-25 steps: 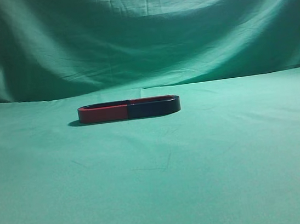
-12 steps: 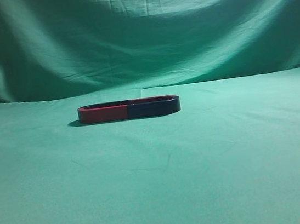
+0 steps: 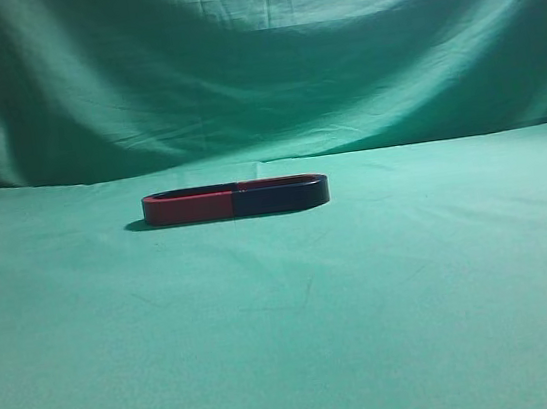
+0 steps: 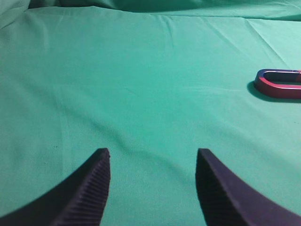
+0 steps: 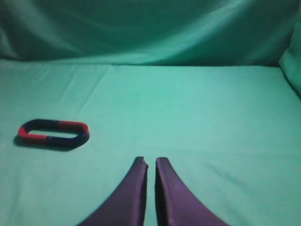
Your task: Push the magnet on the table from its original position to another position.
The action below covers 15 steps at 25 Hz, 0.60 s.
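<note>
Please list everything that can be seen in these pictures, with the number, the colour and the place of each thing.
magnet: one, dark navy-black side with a thin red upper edge, middle of the table, right half of an oval ring
second magnet: one, red side, left half of the ring, its ends meeting the first
table: one, green wrinkled cloth, fills the lower half
backdrop: one, green cloth, behind the table
left gripper: one, dark ribbed fingers, open, above bare cloth, the ring to its right
right gripper: one, dark fingers, shut on nothing, the ring to its left
</note>
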Each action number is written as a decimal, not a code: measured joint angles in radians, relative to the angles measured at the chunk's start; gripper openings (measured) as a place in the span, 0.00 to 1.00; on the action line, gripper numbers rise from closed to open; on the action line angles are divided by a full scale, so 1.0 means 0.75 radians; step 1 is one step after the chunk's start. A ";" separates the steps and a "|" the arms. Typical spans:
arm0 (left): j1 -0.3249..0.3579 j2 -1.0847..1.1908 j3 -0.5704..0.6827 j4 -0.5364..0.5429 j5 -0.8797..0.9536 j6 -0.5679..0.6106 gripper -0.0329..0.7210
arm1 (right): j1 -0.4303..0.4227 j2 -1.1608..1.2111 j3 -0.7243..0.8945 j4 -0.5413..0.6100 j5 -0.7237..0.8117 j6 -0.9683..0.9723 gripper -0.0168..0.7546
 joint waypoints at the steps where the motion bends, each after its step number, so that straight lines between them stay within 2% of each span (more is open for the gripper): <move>1: 0.000 0.000 0.000 0.000 0.000 0.000 0.54 | -0.028 -0.025 0.053 0.018 -0.075 0.000 0.67; 3: 0.000 0.000 0.000 0.000 0.000 0.000 0.54 | -0.076 -0.068 0.166 0.040 -0.197 0.000 0.67; 4: 0.000 0.000 0.000 0.000 0.000 0.000 0.54 | -0.100 -0.080 0.208 0.056 -0.238 0.000 0.02; 8: 0.000 0.000 0.000 0.000 0.000 0.000 0.54 | -0.167 -0.125 0.358 0.084 -0.365 0.000 0.02; 15: 0.000 0.000 0.000 0.000 0.000 0.000 0.54 | -0.194 -0.167 0.490 0.086 -0.392 0.000 0.02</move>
